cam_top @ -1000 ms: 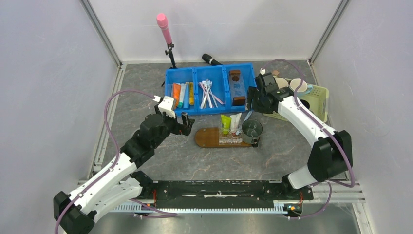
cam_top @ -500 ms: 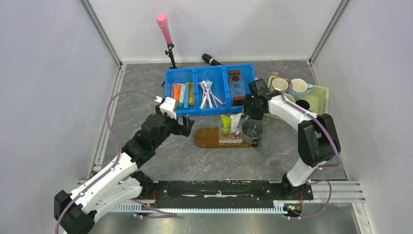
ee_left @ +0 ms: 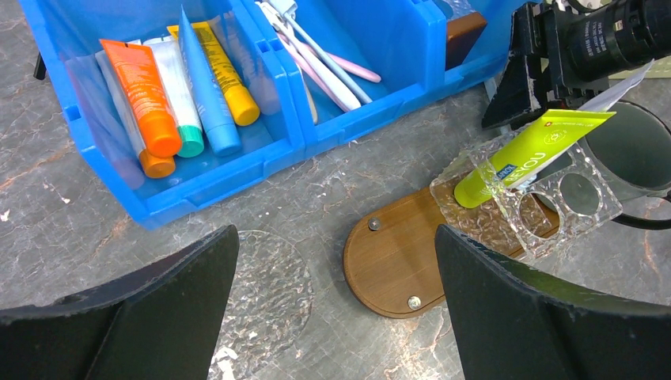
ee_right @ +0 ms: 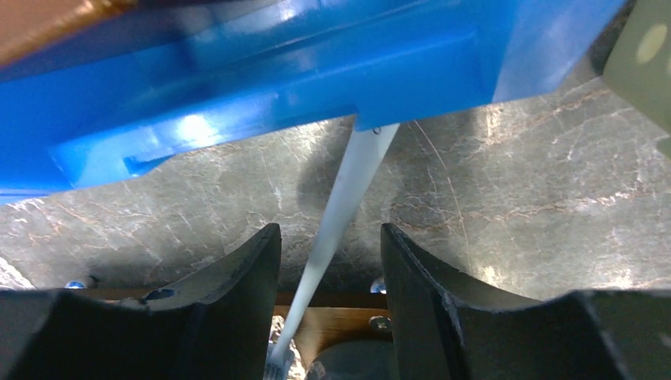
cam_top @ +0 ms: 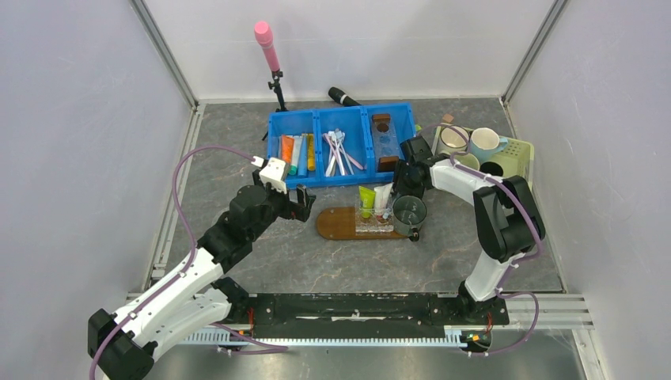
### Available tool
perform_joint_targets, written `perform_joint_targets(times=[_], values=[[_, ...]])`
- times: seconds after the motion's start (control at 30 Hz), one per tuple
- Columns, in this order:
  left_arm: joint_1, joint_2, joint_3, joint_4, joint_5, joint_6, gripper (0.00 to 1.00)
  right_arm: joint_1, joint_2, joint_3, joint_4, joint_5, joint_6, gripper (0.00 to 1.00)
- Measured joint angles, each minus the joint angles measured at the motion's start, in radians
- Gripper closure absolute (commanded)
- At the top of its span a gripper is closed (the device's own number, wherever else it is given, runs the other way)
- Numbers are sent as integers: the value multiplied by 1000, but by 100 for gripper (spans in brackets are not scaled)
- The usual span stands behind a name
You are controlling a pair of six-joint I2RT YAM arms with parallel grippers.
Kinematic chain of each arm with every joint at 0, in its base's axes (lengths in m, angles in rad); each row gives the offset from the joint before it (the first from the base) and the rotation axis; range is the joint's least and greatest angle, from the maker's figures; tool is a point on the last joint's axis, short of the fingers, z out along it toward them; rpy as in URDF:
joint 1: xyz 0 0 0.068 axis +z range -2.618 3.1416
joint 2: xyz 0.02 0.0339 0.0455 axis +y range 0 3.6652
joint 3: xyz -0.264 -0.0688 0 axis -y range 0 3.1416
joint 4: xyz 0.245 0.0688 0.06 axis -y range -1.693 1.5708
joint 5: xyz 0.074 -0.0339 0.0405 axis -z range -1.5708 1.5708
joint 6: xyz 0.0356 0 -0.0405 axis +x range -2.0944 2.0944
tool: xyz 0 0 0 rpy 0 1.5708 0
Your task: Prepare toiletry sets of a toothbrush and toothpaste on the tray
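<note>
Slantwise, toothbrush (ee_right: 340, 206) toward blue bin (ee_right: 277, 71)

The right gripper (cam_top: 403, 187) is swinging away from the basket (cam_top: 518, 154) toward 9 o'clock and lowering beside the grey cup (cam_top: 410, 210) at the tray's (cam_top: 336, 223) 3 o'clock end. Its elbow (cam_top: 506, 215) is folding inward, uncovering the cups (cam_top: 472, 142) in the basket.

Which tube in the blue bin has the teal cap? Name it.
The white tube between the orange tube and the light blue tube; only its cap is teal.
</note>
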Motion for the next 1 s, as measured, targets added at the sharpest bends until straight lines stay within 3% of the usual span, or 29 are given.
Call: perform_joint_targets(times=[0.17,0.3,0.53,0.7,1.0], values=[[0,0,0,0,0,0,0,0,8,0,39,-3,19,55],[0,0,0,0,0,0,0,-6,13,-1,57,-4,39,73],[0,0,-2,0,-1,0,0,-26,14,-6,69,-11,87,95],[0,2,-2,3,-1,1,0,-31,5,-16,76,-8,104,100],[0,7,-2,5,-2,13,0,-51,-75,-51,76,2,158,100]])
